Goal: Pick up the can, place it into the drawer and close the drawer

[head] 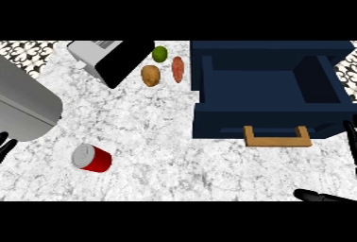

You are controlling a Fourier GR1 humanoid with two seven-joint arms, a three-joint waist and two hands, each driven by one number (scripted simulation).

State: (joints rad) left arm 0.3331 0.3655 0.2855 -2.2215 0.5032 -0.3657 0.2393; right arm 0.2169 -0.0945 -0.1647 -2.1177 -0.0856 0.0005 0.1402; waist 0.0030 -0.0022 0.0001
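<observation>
Head view: the can stands upright on the counter, well apart from the open drawer at right. My right hand is spread and holds nothing, low at the right edge. My left hand barely shows at the left edge, and I cannot tell its state.

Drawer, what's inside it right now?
Only the bare blue floor and inner walls of the drawer show, with nothing visible on them. The can stands on the counter, off to the left. A strip of floor right behind the near wall may be covered.
</observation>
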